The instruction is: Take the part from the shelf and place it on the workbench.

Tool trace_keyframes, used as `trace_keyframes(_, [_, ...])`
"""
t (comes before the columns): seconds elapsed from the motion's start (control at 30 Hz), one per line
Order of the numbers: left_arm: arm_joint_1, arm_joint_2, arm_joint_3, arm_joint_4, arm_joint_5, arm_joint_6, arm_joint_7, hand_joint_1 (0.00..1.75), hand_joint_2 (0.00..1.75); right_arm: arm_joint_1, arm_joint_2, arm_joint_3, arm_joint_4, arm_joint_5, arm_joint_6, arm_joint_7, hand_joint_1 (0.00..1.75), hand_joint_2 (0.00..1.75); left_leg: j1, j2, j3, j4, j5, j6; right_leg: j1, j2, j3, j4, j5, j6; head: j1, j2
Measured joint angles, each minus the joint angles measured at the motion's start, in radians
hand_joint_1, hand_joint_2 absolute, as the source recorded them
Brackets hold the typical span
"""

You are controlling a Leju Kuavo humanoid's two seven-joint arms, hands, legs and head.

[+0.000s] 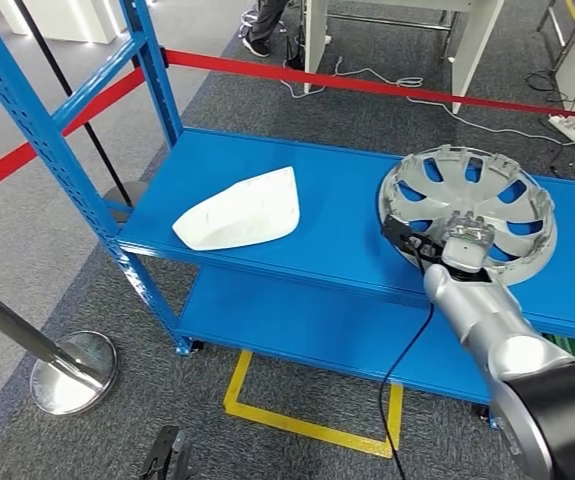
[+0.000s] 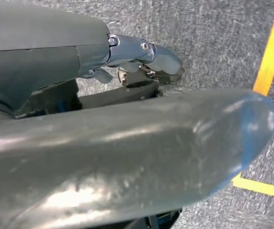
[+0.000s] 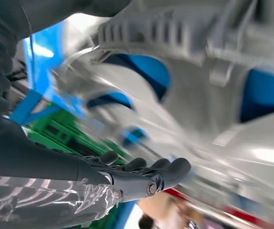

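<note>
Wheel cover (image 1: 467,212) lies on the blue shelf (image 1: 329,215); my right hand (image 1: 461,248) reaches its near rim, but I cannot tell if it grips. Lifting and carrying to the table remain, I judge; the left hand (image 2: 142,62) holds nothing.

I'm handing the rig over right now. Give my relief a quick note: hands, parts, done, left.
Right hand: at the near rim of the wheel cover on the shelf; a firm grip can't be confirmed.
Left hand: hangs over the floor, holding nothing.
White part lies on the same shelf, untouched.
Done: the reach.
Left: secure the grip, lift, carry to the workbench.
</note>
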Motion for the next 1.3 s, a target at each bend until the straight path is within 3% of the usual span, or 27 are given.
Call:
trace_keyframes(0.1, [-0.004, -0.001, -0.010, 0.000, -0.005, -0.003, 0.004, 0.00, 0.00, 0.006, -0.025, -0.025, 0.007, -0.009, 0.027, 0.006, 0.00, 1.75, 0.002, 0.003, -0.082, 0.185, -0.095, -0.009, -0.004, -0.005, 0.001, -0.002, 0.003, -0.005, -0.003, 0.000])
trace_keyframes(0.13, [-0.004, -0.001, -0.013, 0.000, -0.005, -0.003, 0.005, 0.00, 0.00, 0.008, -0.031, -0.030, 0.010, -0.009, 0.029, 0.008, 0.00, 1.75, 0.003, 0.003, -0.099, 0.225, -0.106, -0.011, -0.005, -0.006, 0.000, -0.002, 0.004, -0.004, -0.003, 0.000])
trace_keyframes(0.17, [-0.004, -0.001, -0.014, 0.000, -0.006, -0.003, 0.005, 0.00, 0.00, 0.010, -0.036, -0.035, 0.013, -0.009, 0.030, 0.009, 0.00, 1.75, 0.005, 0.003, -0.098, 0.231, -0.100, -0.013, -0.008, -0.006, -0.001, -0.002, 0.006, -0.001, -0.003, 0.000])
trace_keyframes(0.2, [-0.005, 0.000, -0.015, 0.000, -0.006, -0.003, 0.005, 0.00, 0.00, 0.012, -0.040, -0.039, 0.015, -0.010, 0.032, 0.011, 0.00, 1.75, 0.009, 0.004, -0.078, 0.199, -0.078, -0.017, -0.011, -0.006, -0.002, -0.002, 0.008, 0.004, -0.003, 0.000])
trace_keyframes(0.27, [-0.007, -0.002, -0.017, 0.000, -0.008, -0.004, 0.006, 0.00, 0.00, 0.014, -0.050, -0.049, 0.017, -0.011, 0.039, 0.017, 0.87, 1.75, 0.022, 0.005, -0.001, 0.072, -0.026, -0.031, -0.015, -0.004, -0.006, 0.002, 0.011, 0.019, -0.005, 0.000])
trace_keyframes(0.33, [-0.010, -0.005, -0.018, -0.001, -0.009, -0.004, 0.008, 0.00, 0.00, 0.020, -0.065, -0.062, 0.017, -0.013, 0.048, 0.021, 1.75, 1.75, 0.032, -0.003, 0.050, -0.015, -0.010, -0.027, -0.014, -0.002, -0.014, 0.004, 0.011, 0.035, -0.008, 0.000])
trace_keyframes(0.43, [-0.011, -0.008, -0.020, -0.001, -0.010, -0.005, 0.011, 0.00, 0.00, 0.041, -0.079, -0.075, 0.018, -0.010, 0.051, 0.021, 1.75, 1.75, 0.030, -0.007, 0.054, -0.031, -0.008, 0.004, -0.017, 0.001, -0.013, -0.008, 0.018, 0.054, -0.005, 0.000])
trace_keyframes(0.5, [-0.010, -0.008, -0.020, -0.001, -0.009, -0.004, 0.011, 0.00, 0.00, 0.050, -0.087, -0.079, 0.018, -0.006, 0.049, 0.018, 1.75, 1.75, 0.029, -0.003, 0.052, -0.033, -0.002, 0.019, -0.018, 0.000, -0.028, 0.026, -0.007, 0.059, -0.001, 0.000])
trace_keyframes(0.6, [-0.009, -0.008, -0.021, -0.001, -0.008, -0.004, 0.011, 0.00, 0.00, 0.058, -0.090, -0.093, 0.020, -0.001, 0.042, 0.008, 1.75, 1.75, 0.019, 0.000, 0.047, -0.033, 0.001, 0.032, -0.013, -0.002, -0.111, 0.213, -0.105, 0.056, 0.003, 0.000])
trace_keyframes(0.63, [-0.008, -0.008, -0.021, -0.001, -0.007, -0.004, 0.011, 0.00, 0.00, 0.059, -0.090, -0.098, 0.020, 0.001, 0.040, 0.004, 1.75, 1.75, 0.016, 0.000, 0.047, -0.033, 0.001, 0.035, -0.011, -0.001, -0.132, 0.261, -0.120, 0.053, 0.003, 0.000])
trace_keyframes(0.67, [-0.006, -0.008, -0.021, -0.001, -0.007, -0.004, 0.011, 0.00, 0.00, 0.060, -0.090, -0.101, 0.020, 0.002, 0.039, 0.001, 1.75, 1.75, 0.012, 0.000, 0.048, -0.033, 0.000, 0.036, -0.008, -0.001, -0.136, 0.273, -0.117, 0.048, 0.003, 0.000])
trace_keyframes(0.7, [-0.006, -0.008, -0.021, -0.001, -0.006, -0.004, 0.011, 0.00, 0.00, 0.059, -0.090, -0.104, 0.020, 0.003, 0.038, -0.001, 1.75, 1.75, 0.010, 0.000, 0.050, -0.033, -0.001, 0.038, -0.005, -0.001, -0.121, 0.245, -0.095, 0.042, 0.003, 0.000])
trace_keyframes(0.73, [-0.005, -0.008, -0.021, -0.001, -0.005, -0.004, 0.011, 0.00, 0.00, 0.058, -0.090, -0.108, 0.020, 0.003, 0.038, -0.003, 1.75, 1.75, 0.008, -0.001, 0.053, -0.033, -0.002, 0.038, 0.000, -0.001, -0.088, 0.182, -0.061, 0.034, 0.003, 0.000])
trace_keyframes(0.8, [-0.007, -0.009, -0.021, -0.001, -0.004, -0.004, 0.011, 0.00, 0.00, 0.054, -0.090, -0.117, 0.020, 0.004, 0.038, -0.009, 1.75, 1.75, 0.006, 0.001, 0.059, -0.033, -0.006, 0.034, 0.011, -0.002, -0.021, 0.053, -0.012, 0.020, 0.003, 0.000])
trace_keyframes(0.83, [-0.008, -0.009, -0.021, -0.001, -0.004, -0.004, 0.011, 0.00, 0.00, 0.051, -0.089, -0.120, 0.020, 0.004, 0.038, -0.013, 1.75, 1.75, 0.006, 0.002, 0.061, -0.033, -0.008, 0.030, 0.017, -0.002, -0.002, 0.016, -0.002, 0.016, 0.003, 0.000])
trace_keyframes(0.9, [-0.011, -0.010, -0.021, -0.001, -0.003, -0.004, 0.011, 0.00, 0.00, 0.048, -0.087, -0.122, 0.020, 0.005, 0.037, -0.019, 1.75, 1.75, 0.009, 0.004, 0.064, -0.037, -0.009, 0.017, 0.024, -0.002, 0.007, 0.001, -0.001, 0.010, 0.003, 0.000])
trace_keyframes(0.97, [-0.012, -0.012, -0.021, -0.001, -0.003, -0.004, 0.011, 0.00, 0.00, 0.048, -0.086, -0.124, 0.019, 0.006, 0.035, -0.024, 1.75, 1.75, 0.012, 0.005, 0.067, -0.034, -0.014, 0.007, 0.022, -0.003, 0.016, -0.013, 0.006, 0.000, 0.003, 0.000])
trace_keyframes(1.03, [-0.012, -0.012, -0.021, -0.001, -0.002, -0.004, 0.011, 0.00, 0.00, 0.048, -0.083, -0.125, 0.019, 0.007, 0.033, -0.027, 1.75, 1.75, 0.010, 0.005, 0.040, 0.022, -0.052, -0.001, 0.015, -0.007, 0.024, -0.029, 0.017, -0.009, 0.000, 0.000])
trace_keyframes(1.1, [-0.010, -0.010, -0.020, -0.001, -0.001, -0.003, 0.011, 0.00, 0.00, 0.049, -0.079, -0.125, 0.019, 0.008, 0.031, -0.027, 1.75, 1.75, 0.010, 0.005, -0.019, 0.135, -0.112, -0.009, 0.014, -0.010, 0.020, -0.032, 0.021, -0.013, -0.002, 0.000])
trace_keyframes(1.13, [-0.008, -0.009, -0.020, -0.001, -0.001, -0.003, 0.011, 0.00, 0.00, 0.050, -0.077, -0.125, 0.019, 0.008, 0.030, -0.028, 1.75, 1.75, 0.011, 0.005, -0.044, 0.182, -0.128, -0.013, 0.013, -0.011, 0.017, -0.032, 0.022, -0.012, -0.002, 0.000])
trace_keyframes(1.17, [-0.006, -0.007, -0.020, -0.001, 0.000, -0.003, 0.011, 0.00, 0.00, 0.052, -0.076, -0.126, 0.019, 0.009, 0.028, -0.028, 1.75, 1.75, 0.012, 0.005, -0.055, 0.203, -0.126, -0.017, 0.011, -0.012, 0.015, -0.032, 0.023, -0.010, -0.002, 0.000])
trace_keyframes(1.2, [-0.005, -0.006, -0.020, -0.001, 0.000, -0.003, 0.011, 0.00, 0.00, 0.053, -0.075, -0.127, 0.019, 0.010, 0.027, -0.029, 1.75, 1.75, 0.014, 0.005, -0.049, 0.189, -0.105, -0.021, 0.008, -0.012, 0.013, -0.031, 0.025, -0.006, -0.002, 0.000])
trace_keyframes(1.3, [-0.004, -0.006, -0.020, -0.001, 0.001, -0.002, 0.010, 0.00, 0.00, 0.052, -0.074, -0.134, 0.019, 0.016, 0.020, -0.031, 1.75, 1.75, 0.026, 0.005, 0.032, 0.024, -0.020, -0.036, -0.001, -0.011, 0.002, -0.017, 0.024, 0.014, -0.006, 0.000])
